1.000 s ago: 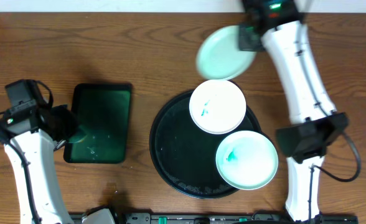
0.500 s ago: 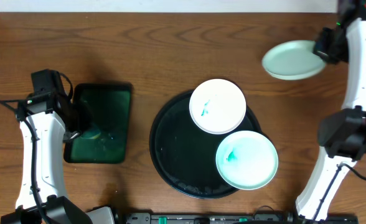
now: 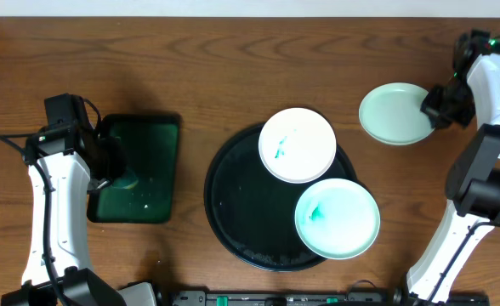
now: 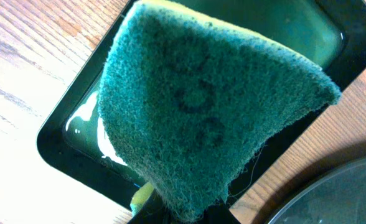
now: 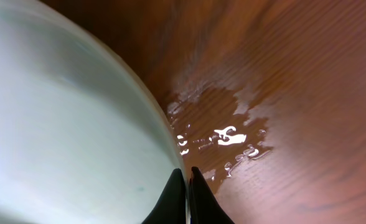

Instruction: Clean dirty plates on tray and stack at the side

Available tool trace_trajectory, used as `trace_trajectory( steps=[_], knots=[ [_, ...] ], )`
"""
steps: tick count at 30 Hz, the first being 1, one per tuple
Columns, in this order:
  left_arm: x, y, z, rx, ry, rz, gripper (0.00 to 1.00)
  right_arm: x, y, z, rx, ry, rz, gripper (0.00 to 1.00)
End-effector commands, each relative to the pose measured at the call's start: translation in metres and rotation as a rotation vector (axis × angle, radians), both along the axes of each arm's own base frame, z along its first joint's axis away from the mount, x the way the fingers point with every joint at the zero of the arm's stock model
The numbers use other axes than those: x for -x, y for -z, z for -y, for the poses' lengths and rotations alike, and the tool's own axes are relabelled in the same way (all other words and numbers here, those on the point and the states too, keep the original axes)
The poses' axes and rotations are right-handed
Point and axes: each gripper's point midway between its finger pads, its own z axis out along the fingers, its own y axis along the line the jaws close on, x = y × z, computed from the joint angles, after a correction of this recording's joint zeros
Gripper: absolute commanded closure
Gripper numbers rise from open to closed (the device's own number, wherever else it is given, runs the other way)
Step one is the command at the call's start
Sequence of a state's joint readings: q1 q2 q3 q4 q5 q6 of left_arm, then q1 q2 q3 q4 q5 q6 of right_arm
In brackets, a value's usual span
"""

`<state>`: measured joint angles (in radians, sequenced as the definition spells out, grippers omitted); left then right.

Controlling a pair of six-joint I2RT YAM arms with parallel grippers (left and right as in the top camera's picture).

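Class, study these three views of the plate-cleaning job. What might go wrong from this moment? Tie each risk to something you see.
1. The right hand pinches the side plate by its very rim; it might slip out.
2. Water drops lie beside it: the plate may slide.
3. The smeared upper plate overhangs the tray rim; scrubbing might tip it.

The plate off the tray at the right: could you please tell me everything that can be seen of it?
This plate is round, shallow and pale greenish white, smooth and glossy, with no teal smear showing. It is tilted, face up, over the wood of the table, right of the tray. The right tool is shut on its rim, and water glistens beside it. Whether it rests on the wood is unclear.
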<state>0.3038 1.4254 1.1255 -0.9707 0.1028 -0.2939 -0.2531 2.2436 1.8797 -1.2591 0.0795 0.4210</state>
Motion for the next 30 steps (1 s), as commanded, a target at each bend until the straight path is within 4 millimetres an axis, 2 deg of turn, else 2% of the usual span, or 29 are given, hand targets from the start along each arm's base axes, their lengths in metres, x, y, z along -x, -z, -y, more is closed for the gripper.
trace_trajectory(
  steps=[1,6,11,16,24,25,27,28,30],
  knots=[
    [-0.007,-0.009,-0.001,-0.011,0.026,0.025,0.93,0.01,0.008,-0.005,-0.009,0.0,-0.012,0.99],
    [-0.01,-0.01,-0.001,-0.023,0.069,0.039,0.93,0.017,0.025,-0.008,-0.018,-0.025,-0.03,0.99],
    [-0.016,-0.011,0.0,-0.021,0.11,0.067,0.9,0.017,0.025,-0.007,-0.018,-0.066,-0.032,0.99],
    [-0.028,-0.011,0.013,0.043,0.178,0.116,0.89,0.018,0.025,-0.006,-0.014,-0.066,-0.033,0.99],
    [-0.031,0.018,0.018,0.108,0.197,0.038,0.89,0.016,0.022,-0.002,-0.009,-0.09,-0.027,0.99],
    [-0.031,0.02,0.018,0.11,0.199,0.032,0.89,0.015,0.022,-0.001,-0.005,-0.092,-0.026,0.94],
    [-0.031,0.023,0.018,0.113,0.199,0.024,0.88,0.014,0.02,0.001,0.003,-0.091,-0.022,0.7],
    [-0.031,0.023,0.018,0.113,0.199,0.024,0.88,0.013,0.019,0.002,0.008,-0.092,-0.02,0.62],
    [-0.033,0.022,0.018,0.111,0.199,0.029,0.87,0.01,0.017,0.003,0.013,-0.091,-0.012,0.54]
  ],
)
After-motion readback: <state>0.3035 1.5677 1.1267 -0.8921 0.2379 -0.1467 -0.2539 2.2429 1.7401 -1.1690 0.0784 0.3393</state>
